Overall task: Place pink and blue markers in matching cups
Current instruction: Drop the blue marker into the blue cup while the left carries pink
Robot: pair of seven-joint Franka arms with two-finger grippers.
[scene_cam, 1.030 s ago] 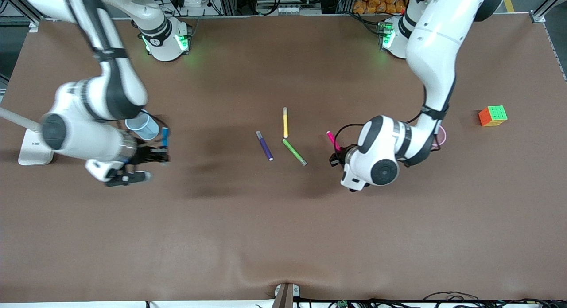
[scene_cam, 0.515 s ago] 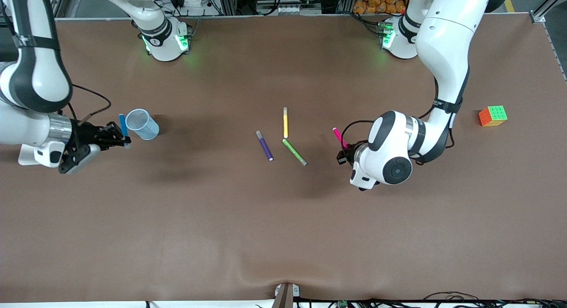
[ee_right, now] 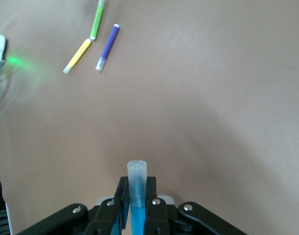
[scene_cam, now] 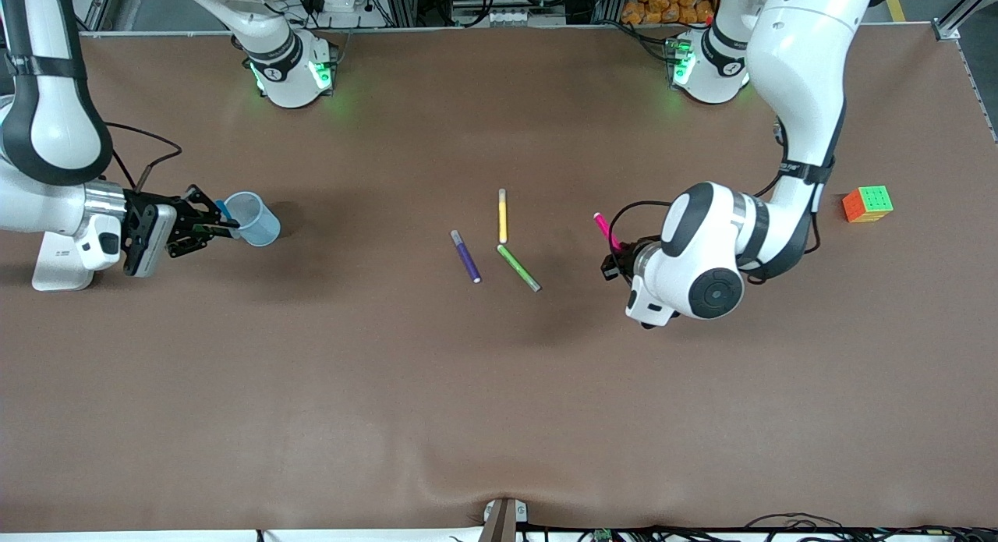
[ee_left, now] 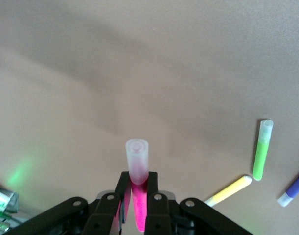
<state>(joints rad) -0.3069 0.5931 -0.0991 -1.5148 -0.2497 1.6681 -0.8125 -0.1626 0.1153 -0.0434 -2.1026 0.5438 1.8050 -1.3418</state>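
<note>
Right gripper (scene_cam: 209, 224) is pinching the blue marker (scene_cam: 224, 211) beside the blue cup (scene_cam: 251, 219), so it can drop in.
Left gripper (scene_cam: 616, 255) is squeezing the pink marker (scene_cam: 603, 228) above the table (scene_cam: 499, 386); its cup is hiding.

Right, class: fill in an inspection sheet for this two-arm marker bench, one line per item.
Surface: brown table, slight bulge at the front edge.
Job's things: blue marker held over the pale blue cup; pink marker held in the air; pink cup not seen.
Clutter: purple marker, yellow marker, green marker, colour cube.
End effectors: right end effector shut on blue marker; left end effector shut on pink marker.
Cables: black leads at both wrists.
Surroundings: frame and wiring near the arm bases.
</note>
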